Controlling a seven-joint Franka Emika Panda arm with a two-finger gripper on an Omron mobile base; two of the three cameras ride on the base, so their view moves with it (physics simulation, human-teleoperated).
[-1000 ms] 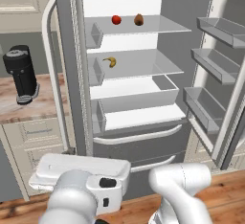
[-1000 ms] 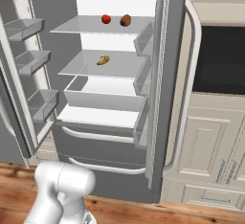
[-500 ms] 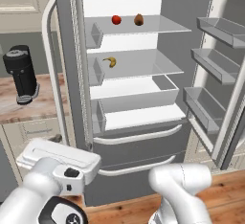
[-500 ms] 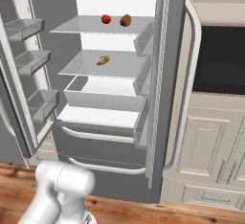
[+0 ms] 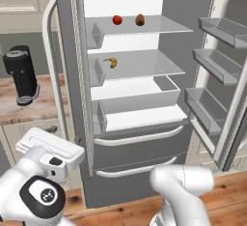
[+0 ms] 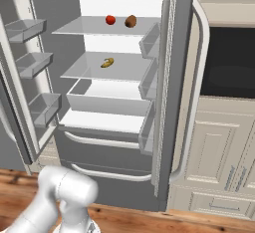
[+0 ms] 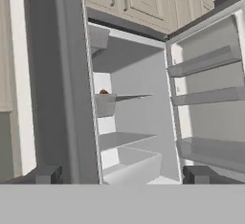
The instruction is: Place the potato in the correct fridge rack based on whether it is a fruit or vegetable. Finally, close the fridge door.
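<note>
The potato (image 5: 140,20) sits on the fridge rack (image 5: 164,25), the topmost shelf, in the upper middle of the left base view, just beside a red round fruit (image 5: 117,20); a banana (image 5: 111,63) lies one shelf lower. That placement looks done, though whether this shelf suits a vegetable is a judgement. Over the last second the arm has swung from the bottom centre toward the lower left of the left base view, and nothing in the fridge has moved. The claw (image 7: 122,174) is released, its tips wide apart and empty, facing the open fridge door (image 7: 210,94). Closing the door seems next.
</note>
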